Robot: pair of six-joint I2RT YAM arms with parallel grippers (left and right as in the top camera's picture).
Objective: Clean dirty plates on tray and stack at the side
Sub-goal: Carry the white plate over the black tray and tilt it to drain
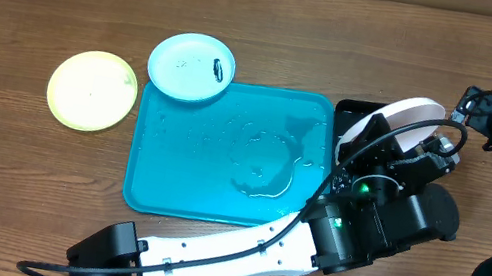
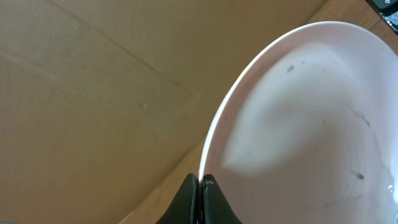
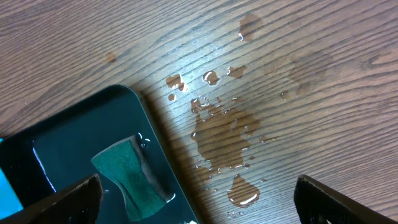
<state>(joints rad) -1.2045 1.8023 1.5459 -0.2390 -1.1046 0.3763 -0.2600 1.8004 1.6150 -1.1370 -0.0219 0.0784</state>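
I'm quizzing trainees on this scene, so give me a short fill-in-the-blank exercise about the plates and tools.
The left tool is shut on the ____.
In the black tray lies a green ____.
The right tool is ____.
Left of the turquoise tray, flat on the table, lies the ____.
Missing: white plate; sponge; open; yellow-green plate.
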